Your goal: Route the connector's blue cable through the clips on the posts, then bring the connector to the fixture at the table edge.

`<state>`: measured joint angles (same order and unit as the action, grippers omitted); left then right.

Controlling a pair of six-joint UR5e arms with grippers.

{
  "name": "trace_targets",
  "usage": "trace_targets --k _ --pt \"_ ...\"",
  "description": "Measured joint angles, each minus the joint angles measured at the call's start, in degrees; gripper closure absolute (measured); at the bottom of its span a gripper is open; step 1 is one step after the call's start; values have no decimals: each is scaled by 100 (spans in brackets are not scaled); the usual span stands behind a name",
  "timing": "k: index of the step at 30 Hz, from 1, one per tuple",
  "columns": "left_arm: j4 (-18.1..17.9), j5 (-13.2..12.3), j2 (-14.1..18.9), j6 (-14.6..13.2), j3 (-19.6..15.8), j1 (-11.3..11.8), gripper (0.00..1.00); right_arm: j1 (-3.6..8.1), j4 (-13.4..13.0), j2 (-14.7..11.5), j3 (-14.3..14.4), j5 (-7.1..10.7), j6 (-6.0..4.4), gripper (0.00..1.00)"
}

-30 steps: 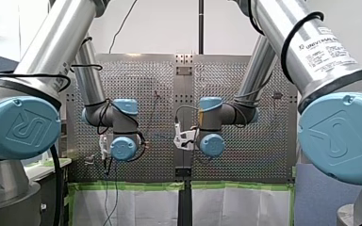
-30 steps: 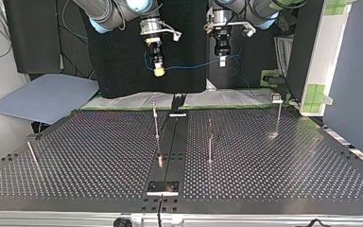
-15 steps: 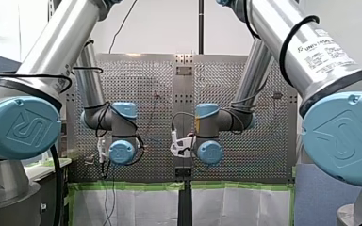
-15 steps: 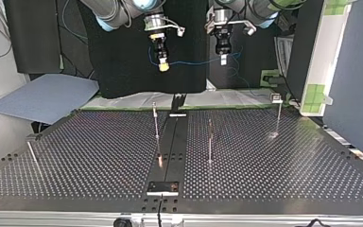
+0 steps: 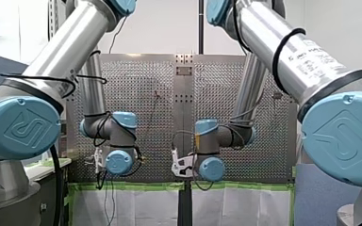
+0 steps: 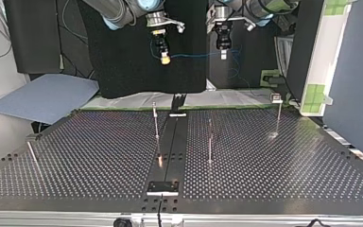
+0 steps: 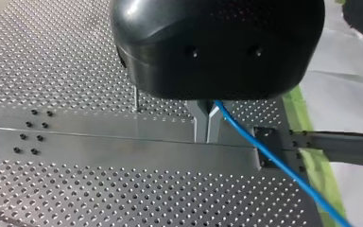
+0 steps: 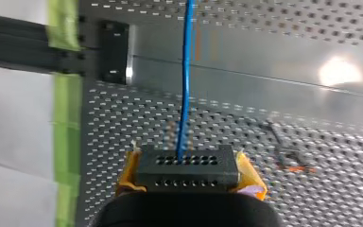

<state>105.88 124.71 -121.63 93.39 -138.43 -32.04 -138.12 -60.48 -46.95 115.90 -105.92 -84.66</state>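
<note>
Well above the perforated table (image 6: 90,156), both grippers hang in front of a black backdrop in the top view. The right gripper (image 6: 165,58) pinches the connector (image 8: 187,168), a matte black rectangular block with two rows of small round holes on its face. Soft yellow pads (image 8: 251,176) press on its two short ends. The blue cable (image 8: 185,99), thin, smooth and round, leaves the upper row of holes and runs straight ahead of the block. In the top view it stretches with a slight sag from the right gripper across to the left gripper (image 7: 207,127).

That gripper has a rounded, glossy black housing and two narrow, flat metal fingers (image 7: 198,120). They stand pressed together and the cable comes out right at them, so they appear to pinch it, though the housing hides the exact contact. From there the cable slants away beside the fingers.

Below, the table is dull metal dotted with a regular grid of holes and split by a smooth strip (image 6: 169,142) with only a few groups of holes. Thin upright metal posts (image 6: 155,122) rise from it, well apart from the cable. Green tape (image 8: 66,142) edges the table.
</note>
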Motion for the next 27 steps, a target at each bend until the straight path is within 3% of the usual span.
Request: trace_targets --k 6,15,22,27 --pt "235 162 245 60 -55 -197 100 0 0 202 0 0 0 100" --pt "284 180 664 65 -59 -225 100 0 0 224 0 0 0 100" --pt "285 181 740 65 -59 -226 100 0 1 225 -1 -1 -1 100" --pt "400 192 856 85 -130 -234 100 -111 109 115 -48 -111 -111 100"
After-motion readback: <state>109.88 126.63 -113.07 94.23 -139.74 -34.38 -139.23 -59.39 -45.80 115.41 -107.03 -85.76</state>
